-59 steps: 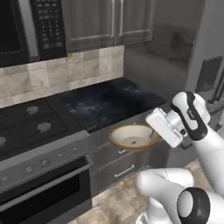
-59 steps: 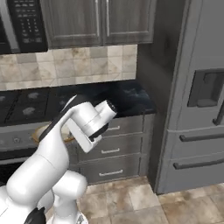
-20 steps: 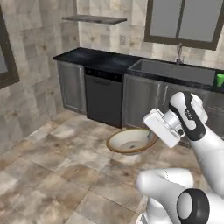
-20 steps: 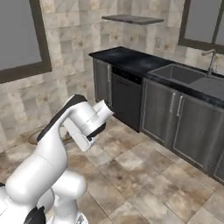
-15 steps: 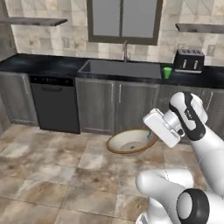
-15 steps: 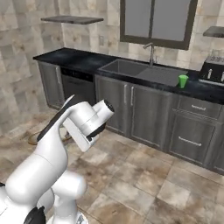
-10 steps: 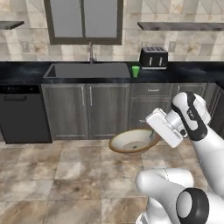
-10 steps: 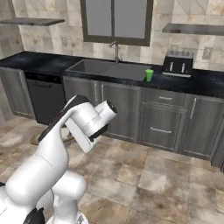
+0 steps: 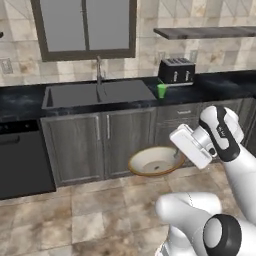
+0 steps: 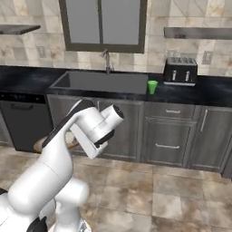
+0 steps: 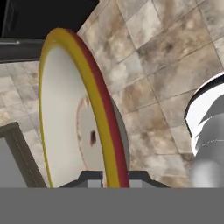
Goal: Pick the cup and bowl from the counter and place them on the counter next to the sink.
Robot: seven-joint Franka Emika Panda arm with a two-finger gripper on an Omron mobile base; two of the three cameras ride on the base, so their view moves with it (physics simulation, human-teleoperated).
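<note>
Bowl in transit — gripper clamped on its rim, carried above the floor before the sink.
Rigid, smooth, likely breakable; thin-rim hold — may slip if tilted.

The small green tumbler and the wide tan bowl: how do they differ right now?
The small green tumbler stands on the glossy black counter beside the sink; the wide tan bowl hangs above the floor in the claw. The tumbler is narrow and upright, the bowl broad and shallow. Both are handleless.
</note>
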